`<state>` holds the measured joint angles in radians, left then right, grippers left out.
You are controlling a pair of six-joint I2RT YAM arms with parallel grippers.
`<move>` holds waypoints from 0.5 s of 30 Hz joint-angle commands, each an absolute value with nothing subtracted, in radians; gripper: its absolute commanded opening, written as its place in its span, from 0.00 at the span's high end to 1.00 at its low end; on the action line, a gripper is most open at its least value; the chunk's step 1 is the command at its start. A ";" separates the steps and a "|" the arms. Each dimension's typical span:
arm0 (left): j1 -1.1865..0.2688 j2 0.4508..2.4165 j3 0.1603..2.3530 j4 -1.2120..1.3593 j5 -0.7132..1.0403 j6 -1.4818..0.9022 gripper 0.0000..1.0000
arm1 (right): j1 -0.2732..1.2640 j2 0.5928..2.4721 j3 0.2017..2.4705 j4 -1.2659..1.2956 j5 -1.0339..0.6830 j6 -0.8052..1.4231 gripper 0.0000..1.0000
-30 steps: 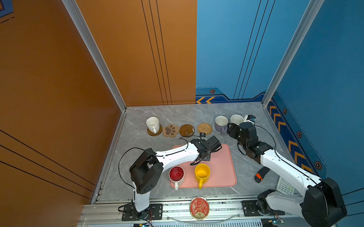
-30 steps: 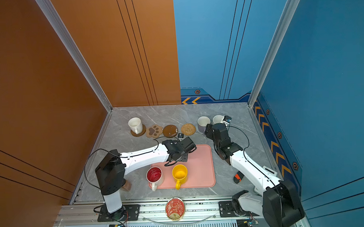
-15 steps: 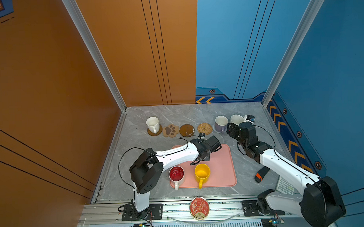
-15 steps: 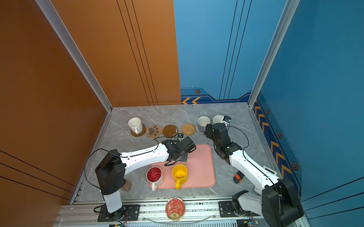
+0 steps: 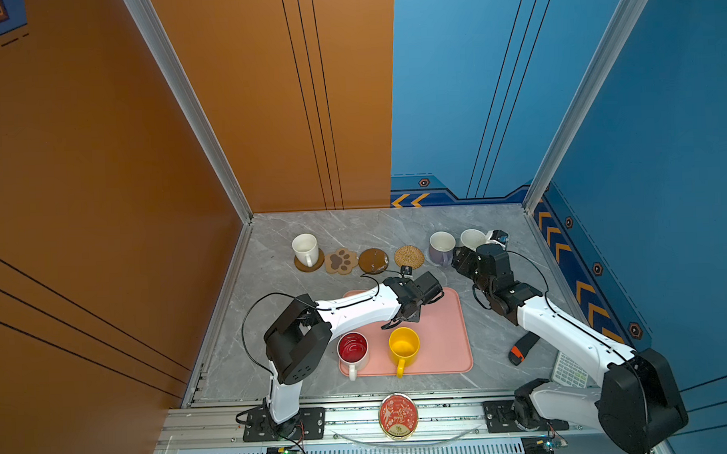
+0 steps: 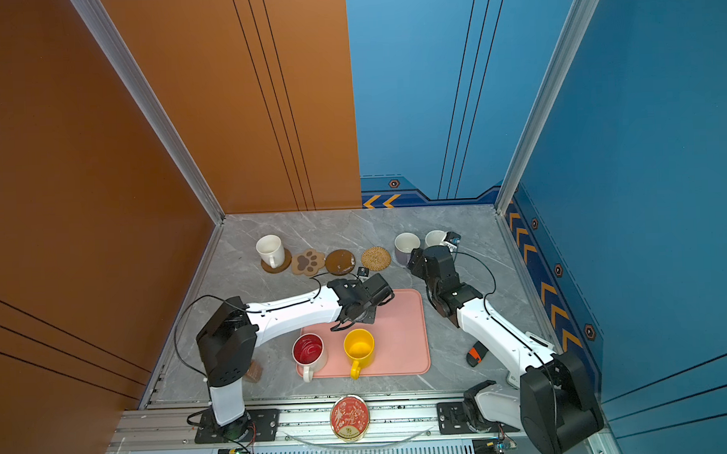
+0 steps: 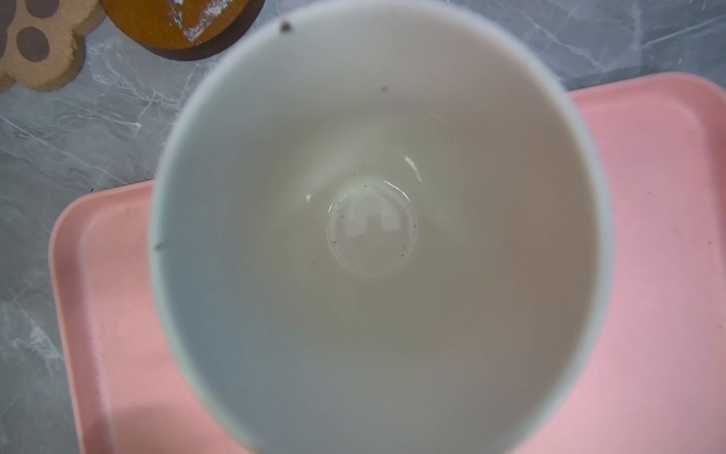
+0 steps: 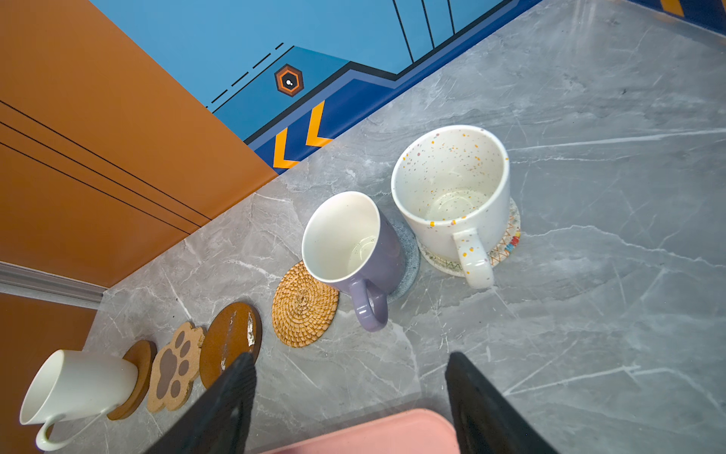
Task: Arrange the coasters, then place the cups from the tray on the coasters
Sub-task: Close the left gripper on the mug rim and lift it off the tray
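"Where's the pale blue ceramic mug [image 7: 369, 236]?"
"Straight beneath your left jaws, on the salmon-pink flat tray [image 7: 668, 275]. Whether they grip it, I cannot tell. Your right jaws, farther off, stand wide and empty."

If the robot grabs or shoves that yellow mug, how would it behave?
Likely rigid and breakable: the yellow mug looks like glazed ceramic. Its smooth wall might slip in a grip. Upright and squat on the flat tray, it would probably slide rather than tip.
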<state>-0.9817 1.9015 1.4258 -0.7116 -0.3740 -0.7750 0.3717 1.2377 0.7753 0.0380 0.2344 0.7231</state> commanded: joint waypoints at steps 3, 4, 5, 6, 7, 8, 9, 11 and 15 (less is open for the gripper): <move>-0.962 1.919 1.459 -0.738 -0.391 -0.762 0.77 | 0.364 1.251 0.773 0.054 0.218 0.734 0.26; -0.962 1.921 1.459 -0.738 -0.391 -0.761 0.81 | 0.364 1.252 0.774 0.055 0.217 0.734 0.25; -0.962 1.922 1.460 -0.737 -0.390 -0.760 0.87 | 0.364 1.252 0.773 0.053 0.218 0.734 0.25; -0.963 1.922 1.460 -0.738 -0.390 -0.760 0.92 | 0.362 1.252 0.773 0.052 0.217 0.734 0.25; -0.960 1.922 1.461 -0.739 -0.391 -0.759 0.96 | 0.362 1.251 0.773 0.054 0.217 0.735 0.25; -0.961 1.924 1.461 -0.739 -0.387 -0.759 1.00 | 0.362 1.252 0.775 0.053 0.216 0.735 0.25; -0.959 1.923 1.462 -0.738 -0.386 -0.758 1.00 | 0.362 1.251 0.776 0.053 0.216 0.736 0.25; -0.959 1.920 1.460 -0.738 -0.383 -0.758 1.00 | 0.362 1.249 0.775 0.052 0.216 0.734 0.25; -0.963 1.901 1.459 -0.738 -0.402 -0.752 1.00 | 0.363 1.249 0.775 0.052 0.216 0.735 0.25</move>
